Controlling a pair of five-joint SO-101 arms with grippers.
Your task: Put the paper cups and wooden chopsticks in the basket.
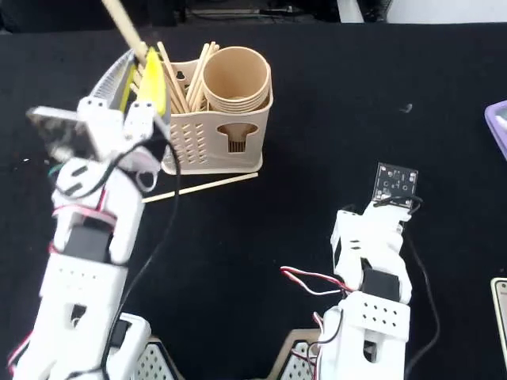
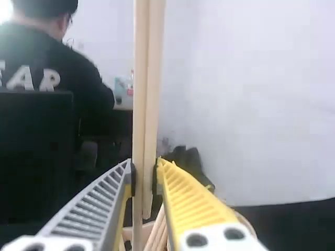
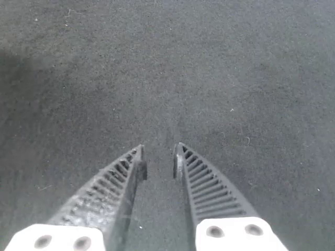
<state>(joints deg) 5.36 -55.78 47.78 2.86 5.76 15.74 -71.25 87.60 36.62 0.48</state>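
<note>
A beige slotted basket (image 1: 214,131) stands at the back of the black table. Stacked paper cups (image 1: 236,79) sit in its right half and several wooden chopsticks (image 1: 186,83) lean in its left half. My left gripper (image 1: 141,67) hangs over the basket's left end, shut on a pair of chopsticks (image 2: 145,78) that stick up between the grey and yellow fingers (image 2: 178,193). One more chopstick (image 1: 202,188) lies flat on the table just in front of the basket. My right gripper (image 3: 158,157) points down at bare table with a narrow gap between its fingers and nothing in it.
The right arm (image 1: 371,253) sits folded at the front right, well away from the basket. A purple object (image 1: 499,127) shows at the right edge. Open black tabletop (image 1: 333,119) lies between the basket and the right arm.
</note>
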